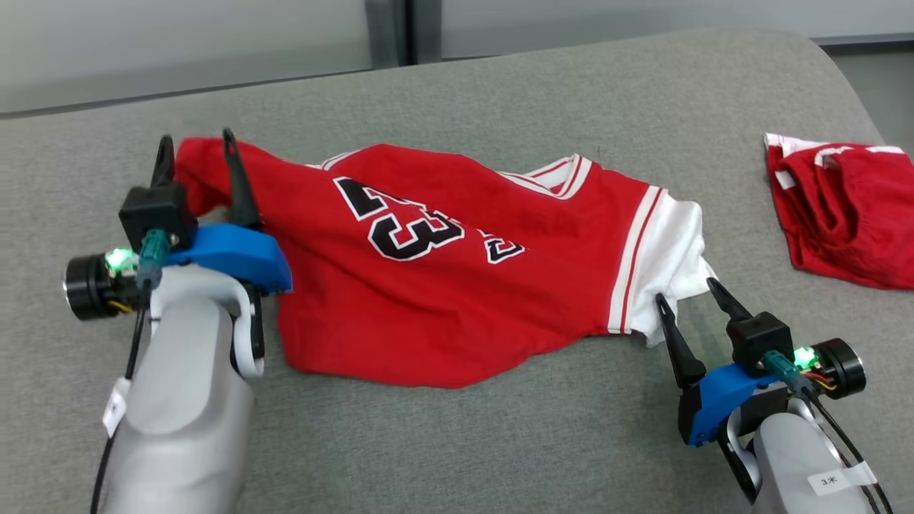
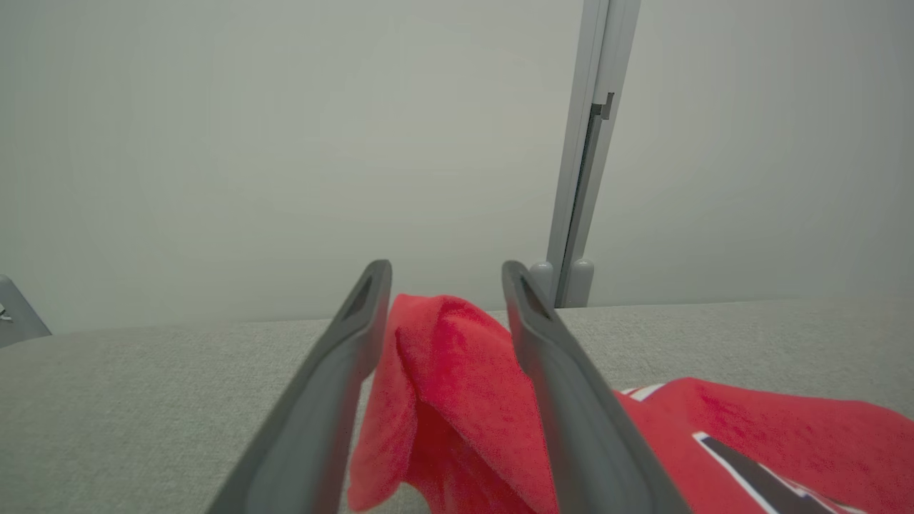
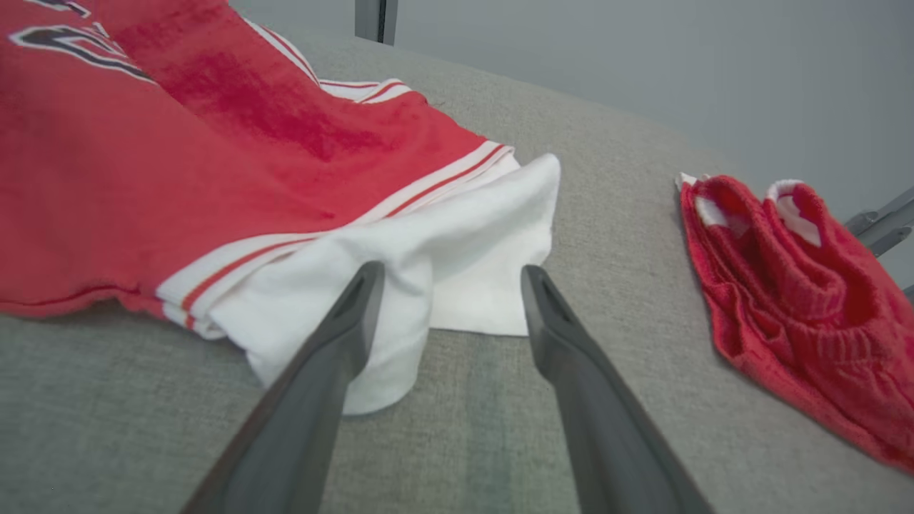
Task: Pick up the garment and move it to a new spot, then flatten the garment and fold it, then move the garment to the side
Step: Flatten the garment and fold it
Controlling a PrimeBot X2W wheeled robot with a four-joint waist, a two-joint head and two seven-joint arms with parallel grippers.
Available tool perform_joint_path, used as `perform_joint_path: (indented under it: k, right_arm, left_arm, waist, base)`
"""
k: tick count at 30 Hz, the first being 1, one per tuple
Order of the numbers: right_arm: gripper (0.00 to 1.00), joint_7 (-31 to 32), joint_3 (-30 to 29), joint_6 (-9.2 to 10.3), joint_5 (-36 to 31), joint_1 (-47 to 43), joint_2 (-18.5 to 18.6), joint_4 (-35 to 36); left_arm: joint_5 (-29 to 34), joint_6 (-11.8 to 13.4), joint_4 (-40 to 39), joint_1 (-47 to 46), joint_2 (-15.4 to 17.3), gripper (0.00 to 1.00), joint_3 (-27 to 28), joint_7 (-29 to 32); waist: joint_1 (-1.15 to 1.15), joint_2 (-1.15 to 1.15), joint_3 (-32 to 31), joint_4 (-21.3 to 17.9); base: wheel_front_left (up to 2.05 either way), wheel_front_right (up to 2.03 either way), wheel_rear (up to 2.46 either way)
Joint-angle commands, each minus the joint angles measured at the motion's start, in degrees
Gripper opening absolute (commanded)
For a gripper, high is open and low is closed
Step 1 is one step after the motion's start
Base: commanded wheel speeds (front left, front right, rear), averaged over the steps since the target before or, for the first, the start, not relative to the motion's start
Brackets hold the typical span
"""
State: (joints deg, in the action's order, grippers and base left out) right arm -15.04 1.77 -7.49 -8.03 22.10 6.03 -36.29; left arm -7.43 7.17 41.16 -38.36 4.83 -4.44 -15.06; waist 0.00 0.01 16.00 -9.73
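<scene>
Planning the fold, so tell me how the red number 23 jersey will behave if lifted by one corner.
Probably floppy: the jersey lies rumpled and its corner stands bunched inside the left tool. Likely light: thin cloth, soft folds. It may drag on the textured grey surface.

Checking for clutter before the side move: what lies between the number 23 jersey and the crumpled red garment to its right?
Only bare grey cushion lies between the jersey and the crumpled red garment; the head and right wrist views show it.
</scene>
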Motion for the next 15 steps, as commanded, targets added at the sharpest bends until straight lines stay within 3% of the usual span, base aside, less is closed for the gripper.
perform_joint_path:
  k: [1,8,15]
  right_arm:
    - [1.00,-0.2,-0.1,-0.01,0.4,-0.3,0.0,0.1]
    - [1.00,-0.2,-0.4,-0.01,0.8,-1.7,-0.5,-0.3]
    - [1.00,-0.2,0.2,-0.01,1.0,-2.5,-1.0,-0.8]
  left_arm:
    - [-0.7,-0.9,-0.4,2.5,-0.4,1.00,0.2,-0.2]
    - [-5.4,-4.5,-4.1,12.9,-2.0,1.00,-0.3,-0.2]
    - [-14.9,-6.9,-3.8,20.2,-1.9,1.00,-10.4,-0.2]
  waist:
    - [0.00,-0.01,-0.4,0.6]
    - [0.00,-0.01,-2.3,3.5]
    - [0.00,-0.01,-3.4,4.2]
  base:
    - [0.00,0.00,0.00]
    - [0.00,0.00,0.00]
    - [0.00,0.00,0.00]
